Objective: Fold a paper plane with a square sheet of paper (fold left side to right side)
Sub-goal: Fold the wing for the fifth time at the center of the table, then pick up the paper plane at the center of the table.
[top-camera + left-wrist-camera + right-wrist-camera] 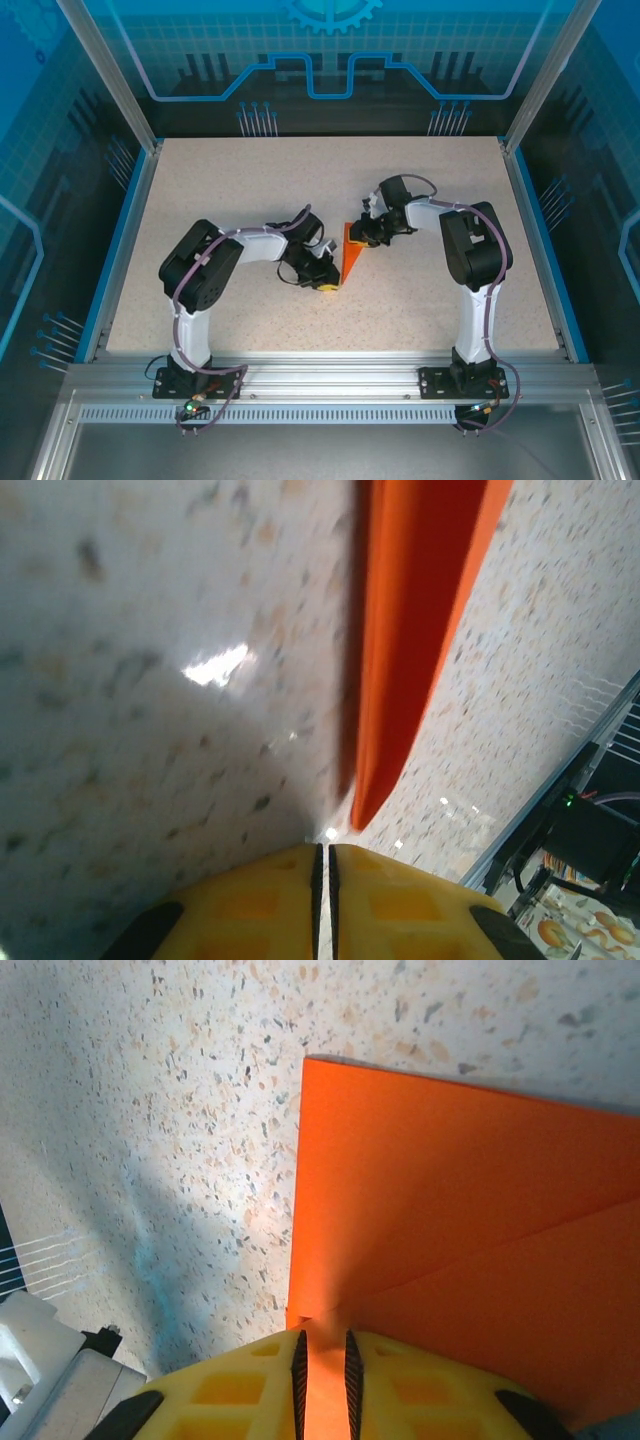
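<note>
One thin, bright orange sheet of paper (352,258), already creased into a narrow wedge, lay on the speckled pale tabletop (250,200) between the two arms. Its long axis ran far to near. The broad end pointed to the far side and the sharp tip to the near side, leaning a little left.

Two tools worked on it, one at each end. The right tool (362,238) sat at the broad far end. In its wrist view the yellow fingers (250,1390) stood only a sliver apart, with a strip of the sheet (450,1210) showing between them, so we took it as not yet gripping the paper there. The left tool (328,285) sat at the near end, just left of the tip. Its yellow fingers (390,900) were pressed together with only a hairline slit between them and held nothing. The sheet's point (420,630) stopped just ahead of them, and we could not tell whether it touched them.

We judged that the coming move turned on this layout: the sheet lay directly ahead of the left tool and stretched away from it along its length. The left tool was the nearer to the sheet's left edge, the side to be carried over to the right while the right tool anchored the far end. A dark shadow ran along that left edge, but we could not tell whether the edge stood off the tabletop.
</note>
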Robot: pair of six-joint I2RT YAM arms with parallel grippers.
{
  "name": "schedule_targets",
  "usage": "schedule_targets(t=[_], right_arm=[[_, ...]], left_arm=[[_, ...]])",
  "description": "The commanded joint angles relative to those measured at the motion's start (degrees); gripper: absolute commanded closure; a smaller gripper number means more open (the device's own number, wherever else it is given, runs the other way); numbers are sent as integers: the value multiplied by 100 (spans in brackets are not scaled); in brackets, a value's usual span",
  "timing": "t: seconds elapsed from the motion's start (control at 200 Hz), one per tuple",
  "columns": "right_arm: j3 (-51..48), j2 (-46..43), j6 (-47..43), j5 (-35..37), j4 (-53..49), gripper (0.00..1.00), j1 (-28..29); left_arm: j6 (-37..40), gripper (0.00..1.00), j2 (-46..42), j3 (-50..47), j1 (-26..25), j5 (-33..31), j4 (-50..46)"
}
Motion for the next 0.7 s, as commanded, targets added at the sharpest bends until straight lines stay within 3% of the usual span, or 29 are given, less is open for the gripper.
schedule_targets(t=[0.0, 0.17, 0.315, 0.515, 0.695], right_arm=[[282, 22, -142, 219, -375, 77, 16], [453, -572, -174, 565, -613, 68, 25], [266, -1216, -49, 1196, -900, 54, 86], [186, -1676, 240, 2695, -1715, 35, 644], [303, -1412, 599, 3834, -2049, 28, 1290]], left_arm=[[73, 87, -434, -200, 36, -40, -187], [0, 85, -1041, -203, 229, -533, -51], [-172, 75, -1550, -254, 336, -1257, 261], [-564, 37, -2190, -504, 480, -2680, 836], [-781, 27, -2348, -547, 629, -3306, 882]])
